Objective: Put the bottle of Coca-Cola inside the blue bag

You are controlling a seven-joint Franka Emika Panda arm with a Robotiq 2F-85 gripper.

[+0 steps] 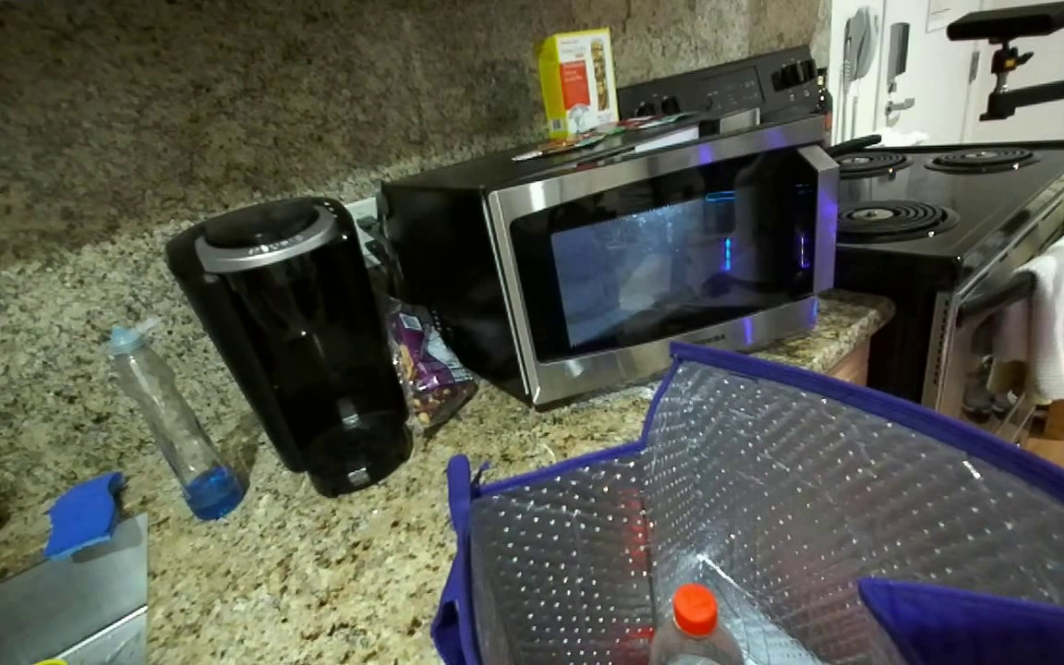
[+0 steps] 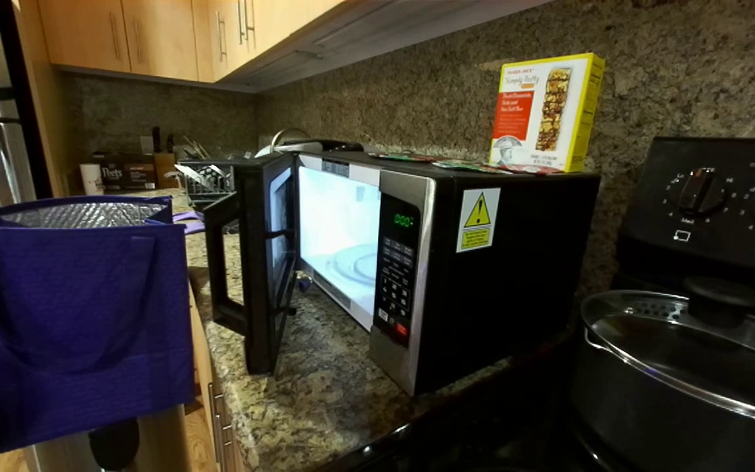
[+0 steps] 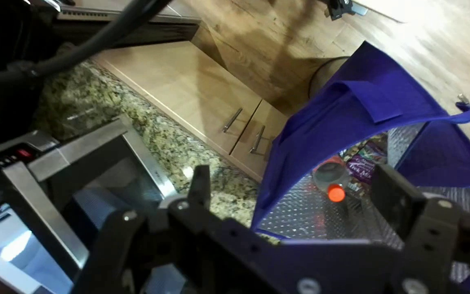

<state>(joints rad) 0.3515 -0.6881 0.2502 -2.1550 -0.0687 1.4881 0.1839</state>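
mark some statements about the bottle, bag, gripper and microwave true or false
1. The bottle is inside the blue bag. True.
2. The gripper is shut on the bottle. False: the gripper is open.
3. The microwave door is closed. False: the microwave door stands open.
4. A snack packet lies beside the bottle in the blue bag. True.
5. The bottle's cap is green. False: the cap is red.
6. A yellow box stands on the microwave. True.

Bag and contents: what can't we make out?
Bottle: lower part cut off by the bottom edge in an exterior view.
Bag: its wall hides the inside bottom and bottle in an exterior view.
Snack packet: wrist view, partly behind the bag's rim.
Bag's inside: wrist view, partly behind a gripper finger.
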